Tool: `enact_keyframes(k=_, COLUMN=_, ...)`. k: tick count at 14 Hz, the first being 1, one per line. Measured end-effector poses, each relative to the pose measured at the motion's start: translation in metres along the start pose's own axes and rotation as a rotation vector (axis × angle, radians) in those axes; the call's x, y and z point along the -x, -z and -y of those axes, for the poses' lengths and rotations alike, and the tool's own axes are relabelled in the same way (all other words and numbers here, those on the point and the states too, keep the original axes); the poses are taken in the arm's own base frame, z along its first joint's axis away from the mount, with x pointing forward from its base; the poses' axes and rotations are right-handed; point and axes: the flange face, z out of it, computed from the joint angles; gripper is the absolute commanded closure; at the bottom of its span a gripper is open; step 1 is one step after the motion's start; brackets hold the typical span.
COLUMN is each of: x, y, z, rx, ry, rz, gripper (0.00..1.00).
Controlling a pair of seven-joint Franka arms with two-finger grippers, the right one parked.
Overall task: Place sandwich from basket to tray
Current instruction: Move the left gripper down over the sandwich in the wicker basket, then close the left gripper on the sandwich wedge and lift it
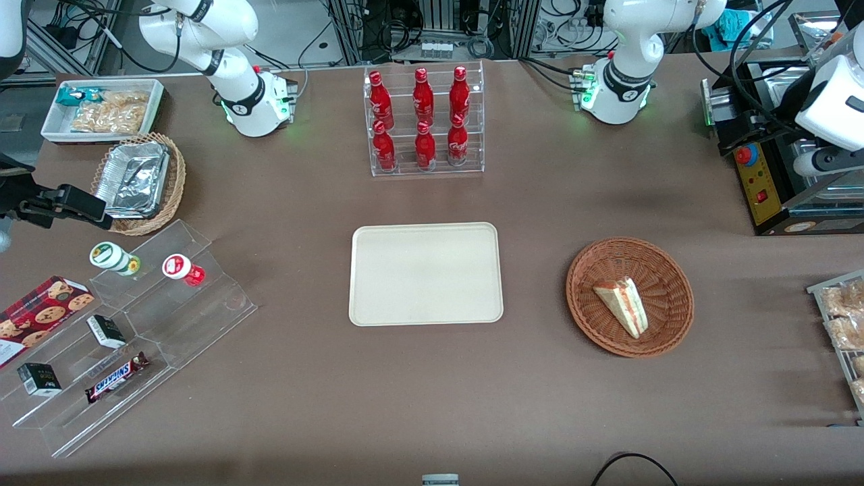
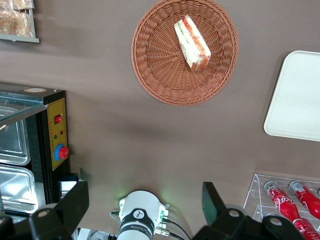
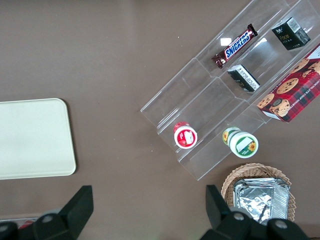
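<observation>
Hand (image 2: pixel 145 205) hangs released high above the worktop (image 1: pixel 432 391); sandwich (image 1: pixel 622 305) lies in the basket (image 1: pixel 665 280), tray (image 1: pixel 426 273) bare

A matt brown counter (image 1: pixel 304 405) fills nearly the whole front view, evenly lit from above, with only soft, faint shadows on it. Past its edge farthest from the front camera stand aluminium frame posts (image 1: pixel 345 27) hung with tangled black cables (image 1: pixel 398 30), and a pale grey floor (image 1: pixel 290 27) shows between them. At the working arm's end of the counter sits a black machine (image 1: pixel 776 196) with a yellow panel (image 1: pixel 756 185) and a red button (image 1: pixel 744 155). One black cable (image 1: pixel 634 462) loops over the counter's nearest edge.
</observation>
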Motion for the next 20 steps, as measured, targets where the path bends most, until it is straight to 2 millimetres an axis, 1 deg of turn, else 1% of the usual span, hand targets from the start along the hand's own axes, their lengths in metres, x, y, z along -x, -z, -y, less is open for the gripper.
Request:
enact_keyframes(k=4, x=0.0, y=-0.001, z=0.0, rx=-0.001, ry=0.001, rz=0.002, gripper=0.0)
enact_keyframes(k=5, x=-0.001, y=-0.004, z=0.0, rx=-0.003, ry=0.009, rz=0.011, gripper=0.0)
enact_keyframes(k=6, x=-0.005, y=-0.011, z=0.0, rx=-0.009, ry=0.03, rz=0.034, gripper=0.0)
enact_keyframes(k=7, x=-0.01, y=-0.025, z=-0.001, rx=-0.021, ry=0.074, rz=0.073, gripper=0.0)
enact_keyframes(k=9, x=-0.032, y=-0.067, z=-0.005, rx=-0.06, ry=0.163, rz=0.156, gripper=0.0)
enact_keyframes(k=11, x=-0.064, y=-0.113, z=-0.012, rx=-0.084, ry=0.205, rz=0.222, gripper=0.0)
enact_keyframes(k=14, x=-0.117, y=-0.187, z=-0.027, rx=-0.09, ry=0.323, rz=0.235, gripper=0.0)
enact_keyframes(k=16, x=-0.143, y=-0.234, z=-0.045, rx=-0.085, ry=0.406, rz=0.214, gripper=0.0)
enact_keyframes(k=18, x=-0.162, y=-0.27, z=-0.064, rx=-0.072, ry=0.464, rz=0.186, gripper=0.0)
enact_keyframes(k=20, x=-0.177, y=-0.297, z=-0.078, rx=-0.039, ry=0.484, rz=0.136, gripper=0.0)
